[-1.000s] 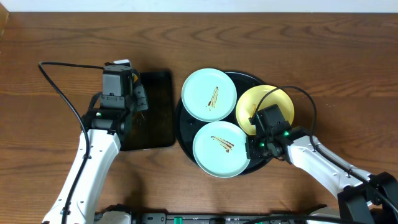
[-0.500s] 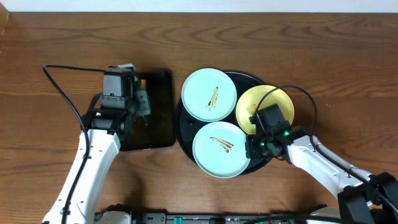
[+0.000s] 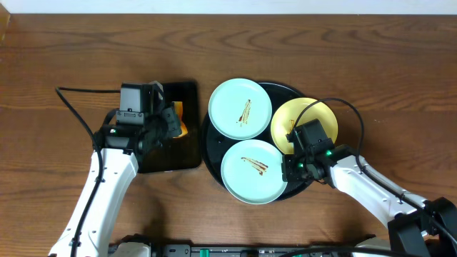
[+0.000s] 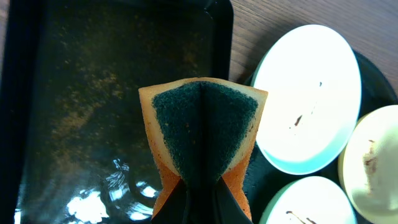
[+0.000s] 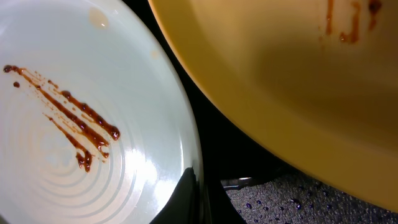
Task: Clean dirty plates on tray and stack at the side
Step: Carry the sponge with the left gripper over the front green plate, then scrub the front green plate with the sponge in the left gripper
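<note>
Bright, even light. Glare patches sit low on the small tray point(image 4: 74, 93); right of it, a plate point(image 4: 308, 99) is blown white.

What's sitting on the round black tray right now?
Three plates: a rear mint-green plate and a front mint-green plate, both sauce-streaked, and a yellow plate partly covered by the right gripper. Together they hide most of the tray floor.

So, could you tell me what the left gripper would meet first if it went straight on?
Beyond the sponge it holds, the left gripper would probably meet the floor of the rectangular black tray first; the mint plate sits right, though depth is unclear.
</note>
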Controlling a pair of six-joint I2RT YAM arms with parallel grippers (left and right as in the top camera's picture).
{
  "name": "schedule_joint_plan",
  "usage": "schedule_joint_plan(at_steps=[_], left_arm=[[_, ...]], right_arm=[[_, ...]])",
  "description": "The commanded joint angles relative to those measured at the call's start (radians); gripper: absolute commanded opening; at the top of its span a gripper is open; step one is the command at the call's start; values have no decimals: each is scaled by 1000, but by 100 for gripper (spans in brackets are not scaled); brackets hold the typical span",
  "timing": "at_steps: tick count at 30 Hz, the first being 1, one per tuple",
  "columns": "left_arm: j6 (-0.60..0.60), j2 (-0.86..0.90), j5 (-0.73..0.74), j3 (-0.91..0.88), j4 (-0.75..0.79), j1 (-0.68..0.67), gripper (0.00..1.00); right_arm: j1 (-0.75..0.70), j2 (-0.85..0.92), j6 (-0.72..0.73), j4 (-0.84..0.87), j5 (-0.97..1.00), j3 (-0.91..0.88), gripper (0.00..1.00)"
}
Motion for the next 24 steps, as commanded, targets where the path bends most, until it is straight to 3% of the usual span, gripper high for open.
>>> schedule_joint_plan(at_steps=[1,8,11,14,18,24], left_arm=[[-58,-9,56,-2,0,-2,8],[92,-9,169,-1,5,-80,8],[94,-5,169,-1,13,-163,7],[3,18,171,-1,37,-260,7],[-204,80,218,-1,90,-372,8],[-343,208,285,-1,197,-501,7]], right_arm=[[8,8,-6,-10,21,5,1],[8,8,-6,-10,21,5,1],[8,8,-6,-8,21,5,1],[8,8,-6,-4,21,5,1],[8,8,-6,-5,21,5,1],[8,8,-6,-5,21,5,1]])
